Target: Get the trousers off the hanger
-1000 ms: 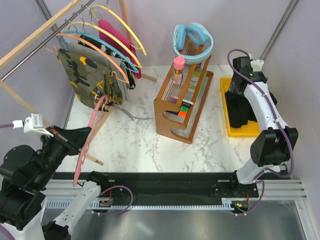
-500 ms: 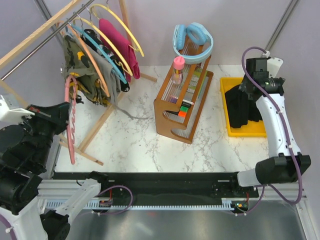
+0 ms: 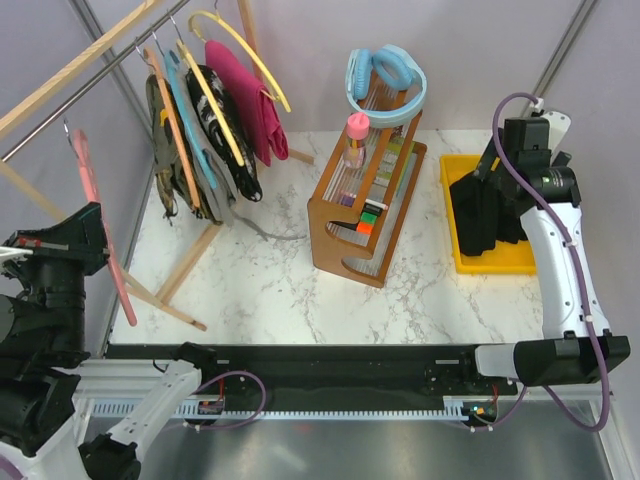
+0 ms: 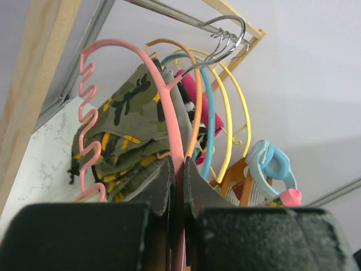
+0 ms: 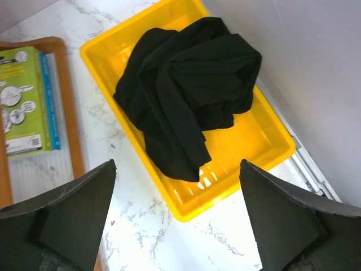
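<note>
Left wrist: left end effector [image 4: 177, 169] clamps the pink hanger [image 4: 168, 113]; right wrist: right end effector [image 5: 176, 169] gapes above black trousers [image 5: 186, 96].

Bright hangers and patterned clothes above a white marble table.

The pink wavy-edged plastic hanger [image 4: 169, 116] is one flat shade all over. The olive-green camouflage cloth trousers [image 4: 132, 121] carry orange-yellow patches and dark, near-black blotches. Four more curved hangers show: an orange plastic hanger [image 4: 197, 121], a sky-blue plastic hanger [image 4: 210, 113] and two lemon-yellow plastic hangers [image 3: 262, 60]. A magenta cloth garment [image 3: 250, 105] is plain, with no pattern. The plain black cloth trousers [image 5: 186, 96] sit in a bright yellow plastic tray [image 5: 254, 144]. The marble table top [image 3: 300, 290] is white with thin grey veins. The slatted wooden rack [image 3: 335, 255] is warm reddish brown, the padded headphones [image 3: 390, 62] are pale blue, and the small bottle [image 3: 357, 128] is pink.
</note>
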